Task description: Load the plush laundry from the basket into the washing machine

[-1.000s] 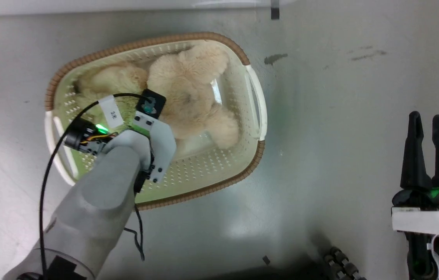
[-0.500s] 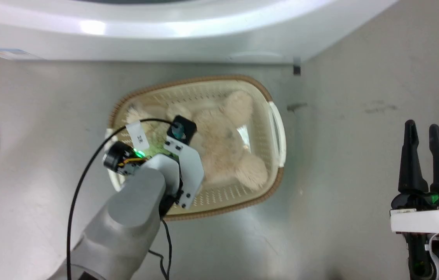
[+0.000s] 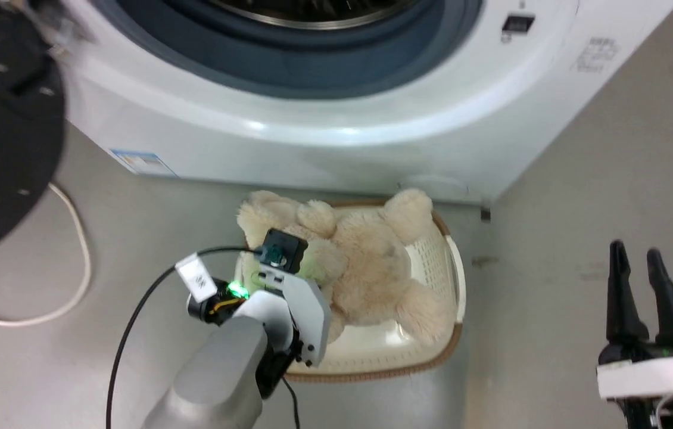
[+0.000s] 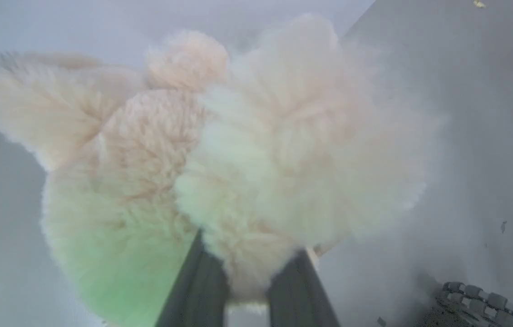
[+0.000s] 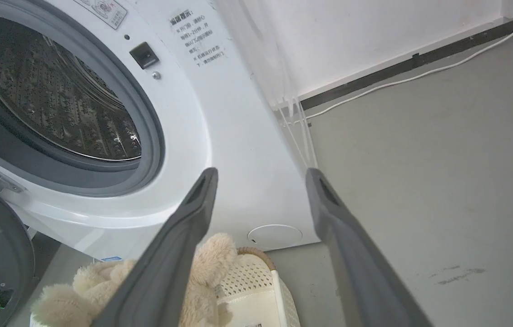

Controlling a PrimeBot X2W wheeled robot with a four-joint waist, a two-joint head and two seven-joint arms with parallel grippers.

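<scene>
Both jaws of the left gripper [image 4: 249, 247] pressed into the plush laundry [image 3: 366, 268] and clamped on it, at the centre of the head view, over the basket [image 3: 454, 280] and covering its upper rim. Just above, the washing machine [image 3: 372, 137], drum [image 5: 56, 100] mouth open across the top of the frame, door [image 3: 3, 119] swung out at upper left. At lower right, right gripper [image 3: 634, 250] over the floor [image 3: 580, 208], jaws apart and empty.

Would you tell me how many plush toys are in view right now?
1 that I can tell apart: a cream plush toy gripped by the left tool over the basket. Another may be hidden beneath.
</scene>
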